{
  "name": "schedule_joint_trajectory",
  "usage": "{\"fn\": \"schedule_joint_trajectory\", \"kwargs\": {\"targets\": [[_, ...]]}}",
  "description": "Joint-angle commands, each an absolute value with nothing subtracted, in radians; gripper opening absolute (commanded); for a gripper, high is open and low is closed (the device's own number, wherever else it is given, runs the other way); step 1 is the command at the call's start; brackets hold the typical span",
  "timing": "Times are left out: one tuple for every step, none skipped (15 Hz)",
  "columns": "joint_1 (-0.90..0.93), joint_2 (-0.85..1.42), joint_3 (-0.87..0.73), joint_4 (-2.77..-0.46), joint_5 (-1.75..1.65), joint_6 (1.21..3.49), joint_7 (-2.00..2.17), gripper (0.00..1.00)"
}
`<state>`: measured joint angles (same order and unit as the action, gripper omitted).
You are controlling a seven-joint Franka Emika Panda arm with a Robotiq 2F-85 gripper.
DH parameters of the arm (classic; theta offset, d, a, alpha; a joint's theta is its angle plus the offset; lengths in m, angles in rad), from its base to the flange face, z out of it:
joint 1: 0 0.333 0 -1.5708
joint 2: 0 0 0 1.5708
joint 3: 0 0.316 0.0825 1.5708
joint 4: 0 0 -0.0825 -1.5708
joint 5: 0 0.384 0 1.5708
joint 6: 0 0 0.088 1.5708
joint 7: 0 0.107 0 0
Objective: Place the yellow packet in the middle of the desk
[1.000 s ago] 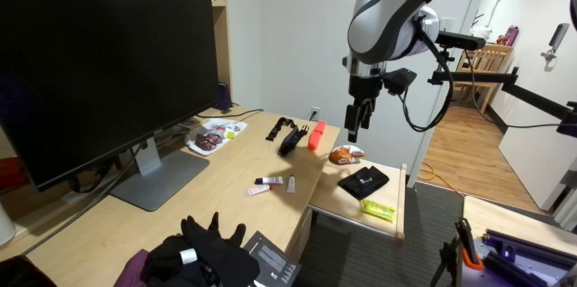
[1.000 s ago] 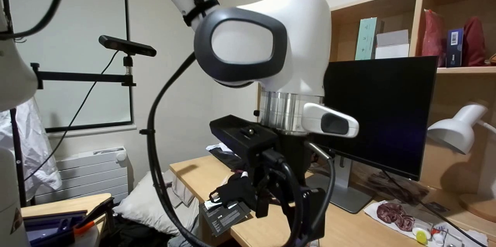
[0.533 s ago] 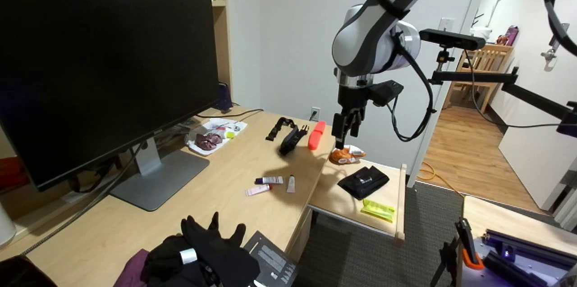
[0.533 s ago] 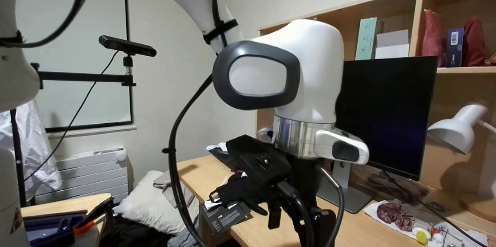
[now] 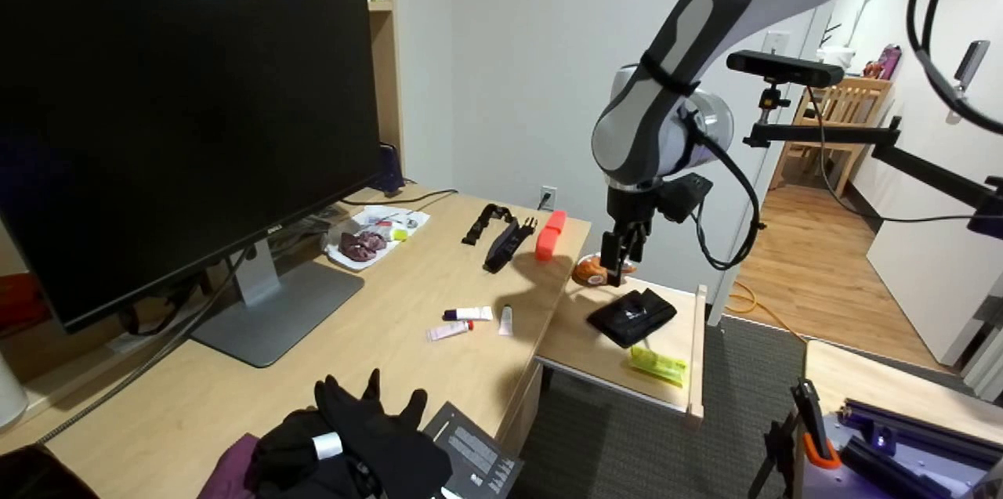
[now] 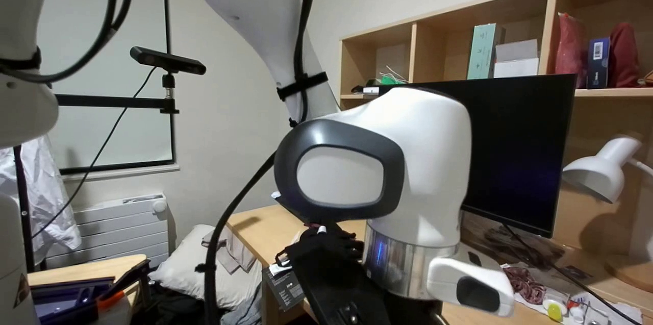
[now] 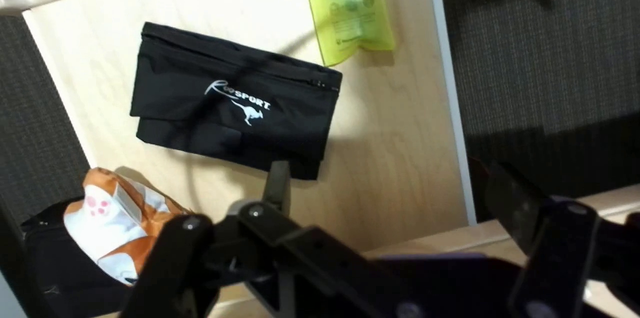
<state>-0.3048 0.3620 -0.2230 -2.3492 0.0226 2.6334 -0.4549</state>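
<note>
The yellow packet lies flat on a pull-out wooden board beside and below the desk, next to the black pouch. In the wrist view the packet is at the top, cut off by the frame edge. My gripper hangs above the board, over the far part near the pouch and the orange and white pouch. The wrist view shows the gripper with its fingers wide apart and nothing between them. The packet is beyond the fingertips. In an exterior view the desk shows, but the arm hides the board and packet.
The black pouch and the orange and white pouch lie on the board. Several small tubes, a black strap, a red case, black gloves and a monitor are on the desk.
My arm and gripper have come down toward the board. The gripper first shifted toward the desk, then back over the board. The packet and other things have not moved.
</note>
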Motion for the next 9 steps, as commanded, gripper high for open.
{"fn": "schedule_joint_trajectory", "kwargs": {"targets": [[-0.357, 0.425, -0.212, -2.380, -0.047, 2.746, -0.498, 1.00], [-0.366, 0.440, -0.214, -2.387, -0.068, 2.768, -0.497, 1.00], [-0.378, 0.455, -0.212, -2.395, -0.082, 2.792, -0.501, 1.00], [-0.398, 0.468, -0.201, -2.404, -0.088, 2.821, -0.513, 1.00], [-0.414, 0.480, -0.194, -2.413, -0.095, 2.842, -0.520, 1.00], [-0.431, 0.490, -0.185, -2.419, -0.096, 2.858, -0.527, 1.00], [-0.459, 0.502, -0.168, -2.429, -0.091, 2.883, -0.548, 1.00], [-0.483, 0.512, -0.153, -2.432, -0.088, 2.897, -0.562, 1.00], [-0.516, 0.521, -0.128, -2.440, -0.079, 2.910, -0.579, 1.00]]}}
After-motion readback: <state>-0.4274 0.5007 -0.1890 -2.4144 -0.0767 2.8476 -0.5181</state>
